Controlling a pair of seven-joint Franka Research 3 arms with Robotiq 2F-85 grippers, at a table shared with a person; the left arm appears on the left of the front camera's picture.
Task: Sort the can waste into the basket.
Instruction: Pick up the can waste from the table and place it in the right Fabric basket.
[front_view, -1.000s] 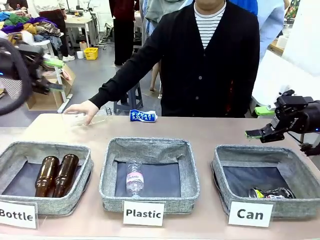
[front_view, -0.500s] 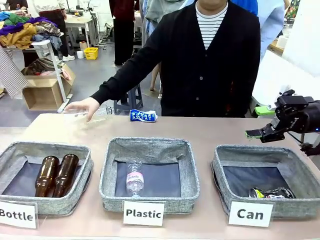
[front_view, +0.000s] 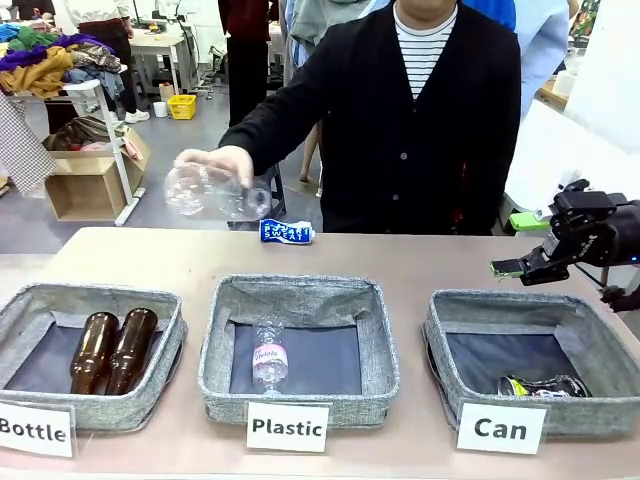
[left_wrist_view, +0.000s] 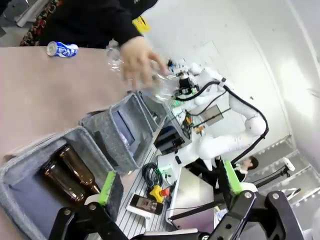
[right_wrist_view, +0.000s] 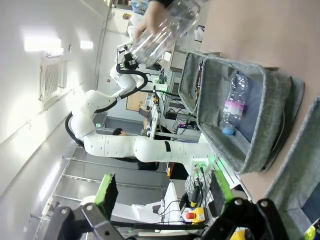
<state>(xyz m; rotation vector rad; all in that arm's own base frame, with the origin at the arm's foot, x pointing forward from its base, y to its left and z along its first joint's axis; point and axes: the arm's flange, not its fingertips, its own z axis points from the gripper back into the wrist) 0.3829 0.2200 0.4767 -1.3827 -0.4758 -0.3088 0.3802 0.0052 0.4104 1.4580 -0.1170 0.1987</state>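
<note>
A crushed blue and white can lies at the table's far edge, in front of the person; it is also in the left wrist view. A dark crushed can with green-yellow marks lies in the front right corner of the grey basket carded "Can". My right gripper hovers above that basket's far right side, away from both cans. Its fingers stand wide apart, open and empty, in the right wrist view. My left gripper is open too, high off the table's left end.
The person's hand holds a clear plastic bottle in the air over the table's far left. The "Plastic" basket holds one clear bottle. The "Bottle" basket holds two brown bottles. Bare tabletop lies between the baskets and the far edge.
The person's hand has lifted the clear bottle off the table's far left and carried it up and to the right. My left arm has left the front view. The right gripper has stayed still.
</note>
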